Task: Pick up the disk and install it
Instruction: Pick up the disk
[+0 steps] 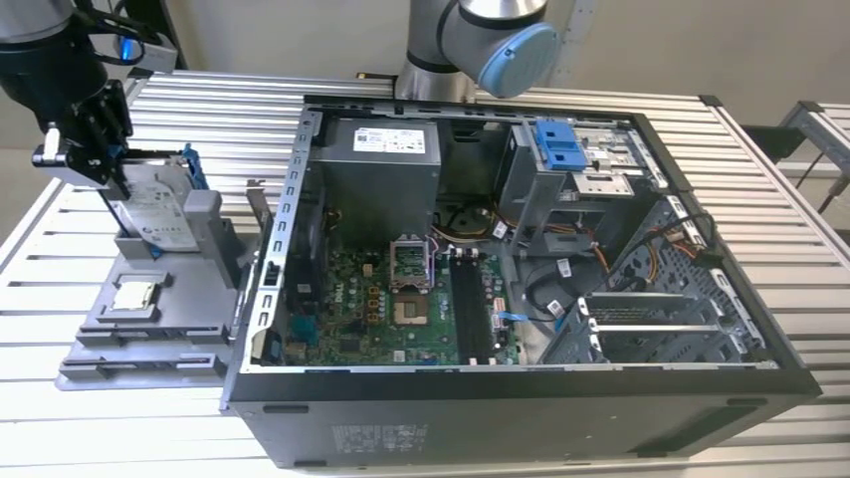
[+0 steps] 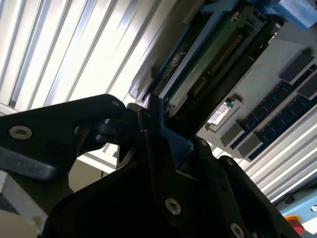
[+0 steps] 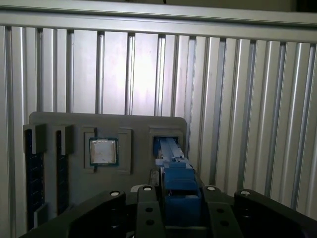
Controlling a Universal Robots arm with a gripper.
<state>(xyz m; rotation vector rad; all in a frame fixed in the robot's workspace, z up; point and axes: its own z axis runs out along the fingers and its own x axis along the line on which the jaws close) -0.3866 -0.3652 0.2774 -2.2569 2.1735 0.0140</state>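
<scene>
Looking across the exterior view, found the pincer [image 1: 113,164] clenched on the disk [image 1: 149,214], black fingers closed over the upper end of its blue carrier rail. Saw the disk standing nearly upright, tilted a little, white label showing, with its lower end at the slot of the grey holder [image 1: 146,334]. Could not tell whether that end touched the slot. Placed holder and disk on the slatted tabletop [image 1: 40,259], at the exterior view's left, just beside the open computer case [image 1: 531,398]. Spotted a small square processor chip [image 1: 137,295] lying flat in the holder, near the foot of the disk but apart from it. Noticed a blue latch [image 1: 563,144] on the drive cage inside the case, well apart from the disk. Made out, in both wrist views, the blue rail pinched in the pincer [image 3: 181,198] [image 2: 158,129]. Saw, in the first wrist view, the holder beyond, with chip and dark memory sticks [image 3: 33,178] in their recesses.
</scene>
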